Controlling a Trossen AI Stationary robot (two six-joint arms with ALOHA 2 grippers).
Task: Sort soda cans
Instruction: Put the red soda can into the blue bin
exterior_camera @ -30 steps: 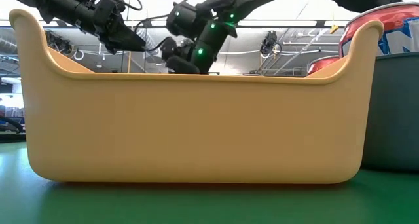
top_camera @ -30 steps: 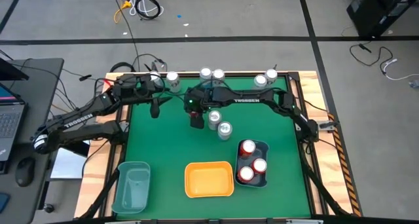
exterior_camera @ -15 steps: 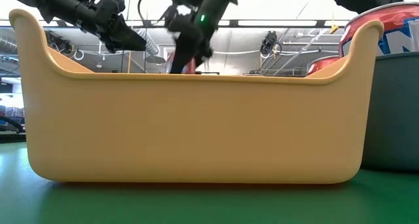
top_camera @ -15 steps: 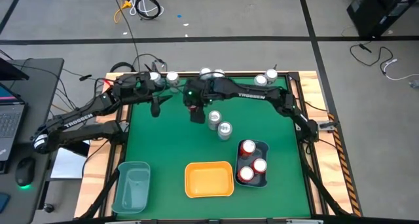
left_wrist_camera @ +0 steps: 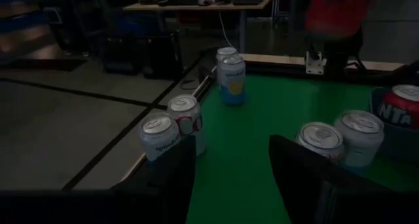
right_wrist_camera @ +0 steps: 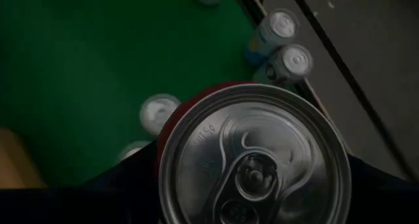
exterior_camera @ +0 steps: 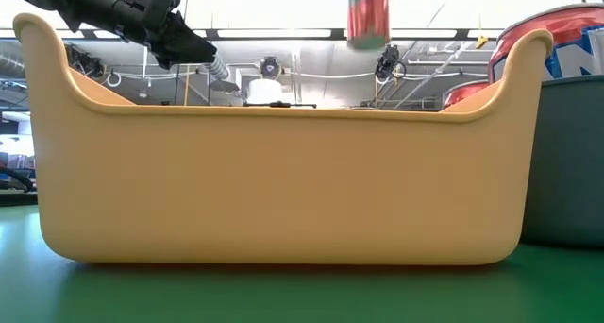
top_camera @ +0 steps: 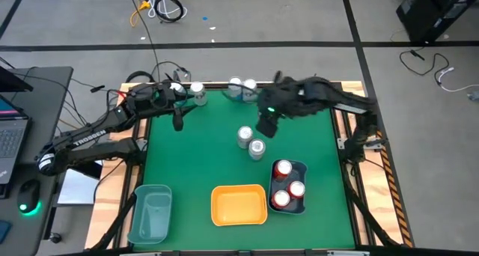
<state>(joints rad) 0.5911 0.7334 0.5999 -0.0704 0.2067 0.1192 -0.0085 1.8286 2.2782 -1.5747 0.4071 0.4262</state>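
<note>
You've got a red can [right_wrist_camera: 252, 155] clamped in the right gripper [top_camera: 267, 123], lifted clear off the green mat, hanging just behind the pair of silver cans [top_camera: 251, 142] that stand mid-table. From the wrist camera its silver lid fills most of the view, pull tab and all, so the fingers look to be pinching the body below the rim. In the low view the same can shows as a red blur above the yellow bin [exterior_camera: 283, 181].

Handling-wise I'd guess these are light thin aluminium, smooth and a bit slippery, and easy to dent if you squeeze hard. Take them round the middle of the body, not by the rim, and keep them upright; a round can wants to twist in a two-finger pinch.

The dark bin [top_camera: 301, 168] right of the yellow one already holds three red cans, so that's my bet for where this one goes. It's getting crowded in there, so aim for the free spot and let go low.

The left gripper [top_camera: 177, 121] sits near the back left corner of the mat, fingers apart with nothing in them, next to two pale cans [left_wrist_camera: 171, 127] at the edge. Four more pale ones [top_camera: 242, 86] stand along the back edge. The teal bin [top_camera: 152, 213], left of the yellow one, is smooth plastic with rounded corners
</note>
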